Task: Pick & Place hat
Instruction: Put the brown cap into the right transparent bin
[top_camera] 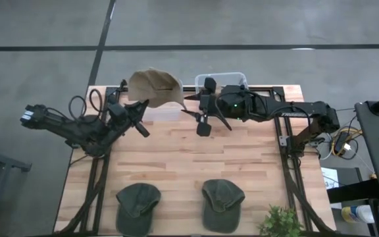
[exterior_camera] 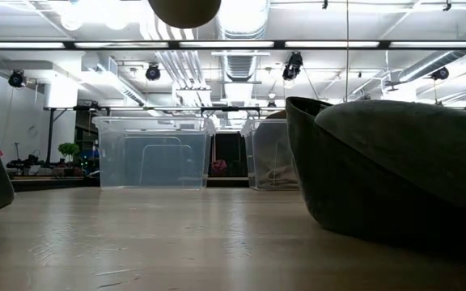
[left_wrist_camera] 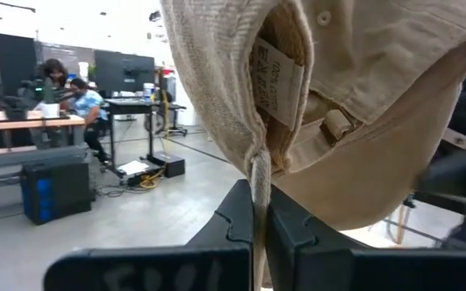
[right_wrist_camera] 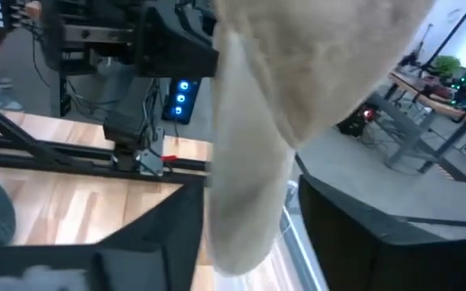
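Both claws grip tan hat (top_camera: 155,87); label illegible.

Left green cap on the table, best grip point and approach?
Judging by the high view, take the left green cap by its brim, which points toward the near table edge, coming straight down from above. The brim lies flat and thin; the crown is domed and soft.

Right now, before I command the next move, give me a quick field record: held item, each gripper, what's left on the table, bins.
held item: tan hat, lifted at the table's far edge
left gripper: shut on the tan hat's edge
right gripper: shut on the tan hat's brim
left on table: two dark green hats, near edge
bins: clear bin at the far edge, beside the tan hat
other: plant, near right corner
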